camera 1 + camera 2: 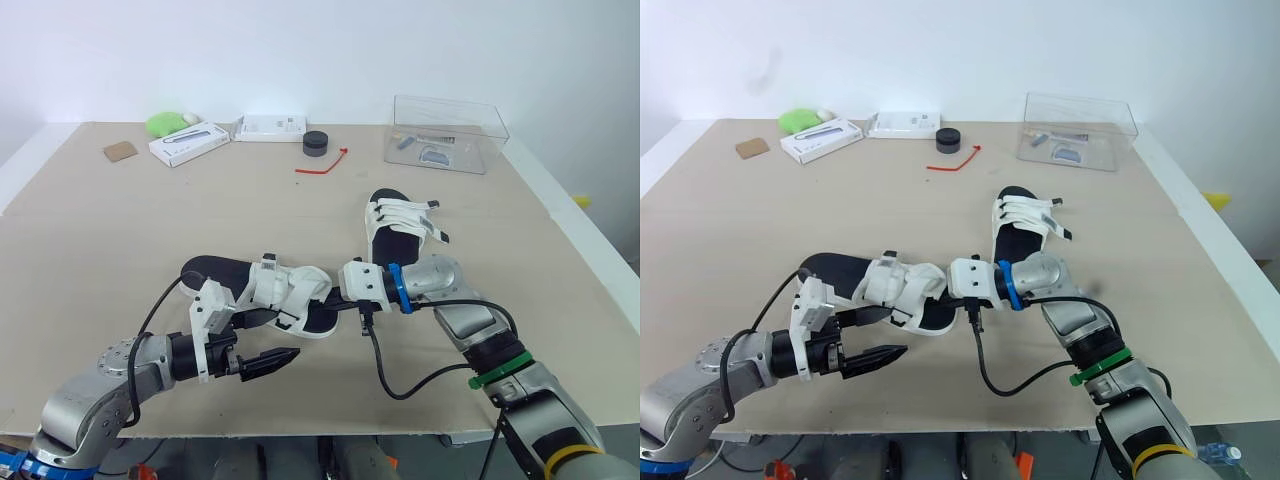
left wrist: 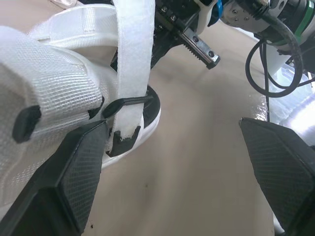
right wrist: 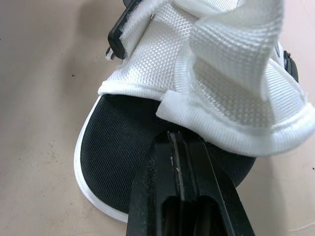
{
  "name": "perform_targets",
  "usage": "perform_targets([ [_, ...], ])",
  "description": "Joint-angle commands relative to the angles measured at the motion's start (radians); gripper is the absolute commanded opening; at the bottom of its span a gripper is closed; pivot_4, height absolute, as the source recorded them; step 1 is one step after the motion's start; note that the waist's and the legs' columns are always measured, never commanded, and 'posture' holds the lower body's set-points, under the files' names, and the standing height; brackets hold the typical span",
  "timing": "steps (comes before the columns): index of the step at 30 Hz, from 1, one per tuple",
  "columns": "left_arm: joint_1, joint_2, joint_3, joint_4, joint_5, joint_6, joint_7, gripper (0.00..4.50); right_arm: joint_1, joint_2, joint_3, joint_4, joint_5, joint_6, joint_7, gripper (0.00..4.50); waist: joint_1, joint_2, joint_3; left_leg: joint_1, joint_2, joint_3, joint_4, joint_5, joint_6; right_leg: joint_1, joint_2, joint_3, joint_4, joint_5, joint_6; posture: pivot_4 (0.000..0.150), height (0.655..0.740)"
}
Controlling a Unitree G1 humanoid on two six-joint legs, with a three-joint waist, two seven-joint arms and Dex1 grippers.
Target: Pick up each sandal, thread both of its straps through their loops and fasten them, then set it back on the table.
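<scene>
Tabletop of beige board (image 1: 100, 250) carries two sandals. The near sandal (image 1: 290, 292), black-soled with white woven straps, lies flat at the middle of the near half, its length running left to right. One loose white strap (image 2: 133, 64) stands up from it, its free end hanging by the sole's edge.

The left gripper (image 2: 172, 132) sits just near and left of this sandal with its fingers spread wide. One finger pad (image 2: 83, 172) is close beside the sole, and nothing is held between the two.

The right gripper (image 3: 173, 140) reaches in from the right, its fingers pressed together. Their tips are tucked under the edge of the white upper, over the black footbed; I cannot tell whether they pinch any fabric.

The far sandal (image 1: 398, 225), of the same make, lies farther back and to the right, well apart from the left gripper but close to the right one's wrist.

Along the far edge stand a clear plastic box (image 1: 445, 130), a black round puck (image 1: 316, 143) and a red strip (image 1: 322, 165).
</scene>
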Motion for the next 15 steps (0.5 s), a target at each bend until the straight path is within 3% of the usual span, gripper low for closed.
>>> perform_targets([
  [1, -0.007, 0.011, -0.012, -0.046, 0.010, -0.032, -0.029, 4.40, 0.007, -0.007, 0.008, 0.014, -0.026, 0.010, -0.001, 0.00, 0.000, 0.000, 0.000, 0.000, 0.000, 0.000, 0.000, 0.000, 0.000, 0.000, 0.000, 0.000, 0.000, 0.000, 0.000, 0.150, 0.7400],
  [15, 0.045, 0.064, 0.039, -0.052, -0.035, -0.014, -0.096, 4.40, 0.016, -0.011, 0.010, 0.003, -0.025, 0.013, -0.001, 0.00, 0.000, 0.000, 0.000, 0.000, 0.000, 0.000, 0.000, 0.000, 0.000, 0.000, 0.000, 0.000, 0.000, 0.000, 0.000, 0.150, 0.7400],
])
